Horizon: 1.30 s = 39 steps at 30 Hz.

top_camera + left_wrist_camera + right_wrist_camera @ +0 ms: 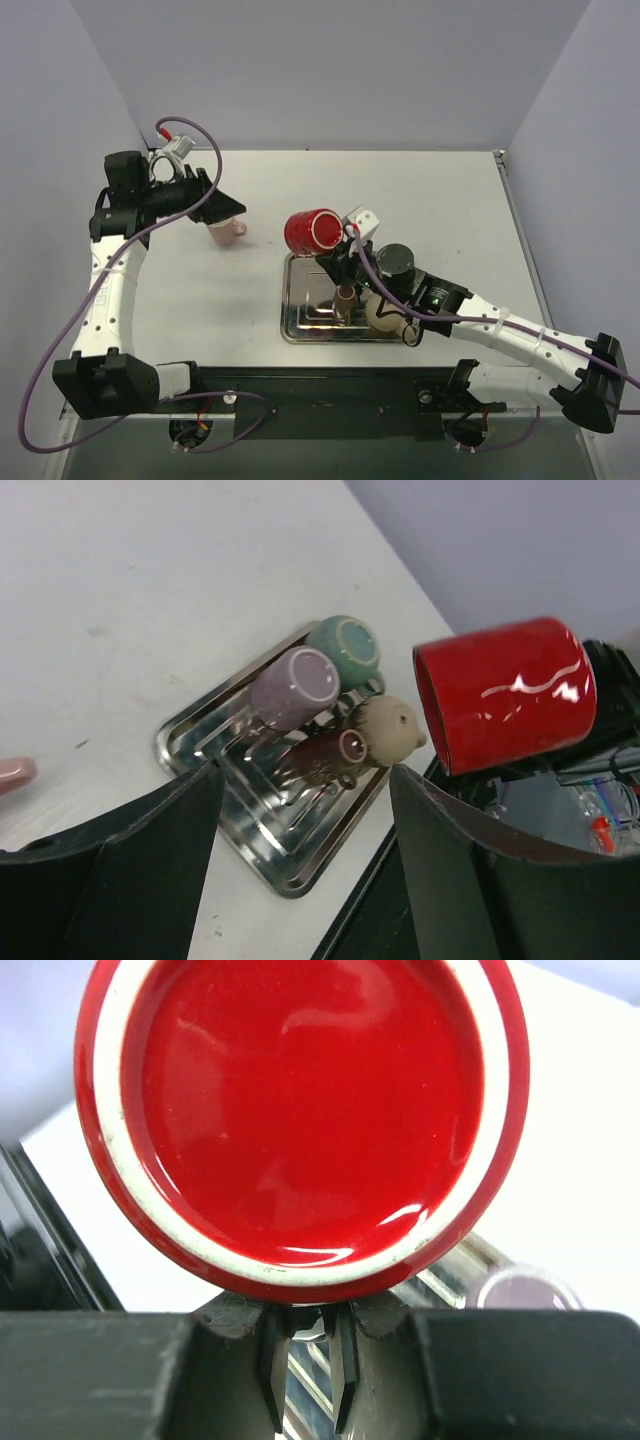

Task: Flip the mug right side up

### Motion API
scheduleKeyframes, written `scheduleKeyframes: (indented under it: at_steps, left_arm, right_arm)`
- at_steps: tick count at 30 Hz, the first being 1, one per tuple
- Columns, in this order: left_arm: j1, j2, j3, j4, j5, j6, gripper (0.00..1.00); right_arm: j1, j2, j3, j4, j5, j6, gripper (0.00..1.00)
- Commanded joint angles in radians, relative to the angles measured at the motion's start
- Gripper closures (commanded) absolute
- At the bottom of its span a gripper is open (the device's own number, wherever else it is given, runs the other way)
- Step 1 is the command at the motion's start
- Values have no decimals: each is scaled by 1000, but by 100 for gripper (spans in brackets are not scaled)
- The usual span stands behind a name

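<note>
The glossy red ceramic mug hangs on its side over the far-left corner of the shiny metal tray, axis level, base facing the right gripper clamped on it, the left gripper spread and well apart.

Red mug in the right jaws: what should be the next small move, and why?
Probably bring the open left gripper in to the mug and close on it, to take it over from the right. The right gripper, jaws shut, holds the mug on its side, lifted off the tray. Its white-ringed base faces that wrist camera, so it is not yet upright. Setting it down can come after.
</note>
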<state>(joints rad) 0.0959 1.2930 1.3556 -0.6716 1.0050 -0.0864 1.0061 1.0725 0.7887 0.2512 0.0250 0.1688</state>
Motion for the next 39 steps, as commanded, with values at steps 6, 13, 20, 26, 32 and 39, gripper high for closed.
scheduleKeyframes:
  at_steps: [6,13,20,26,32,39]
  left_arm:
    - [-194,-167,-201,695,182,-609,19]
    - [-222,-158,-210,780,182,-679,19]
    - [-257,-147,-248,880,192,-792,100]
    - [-173,-158,-196,538,80,-577,100]
    - [-176,-104,-116,126,-313,-76,100]
    - [-274,-34,-204,-42,-784,272,100]
  right_arm:
    - [-4,72,181,387,-17,115,100]
    - [-3,159,248,408,-109,156,100]
    - [-21,248,322,378,-218,212,100]
    - [-81,250,265,274,-158,232,72]
    - [-100,270,235,53,-68,207,34]
    - [-107,196,138,-93,49,179,33]
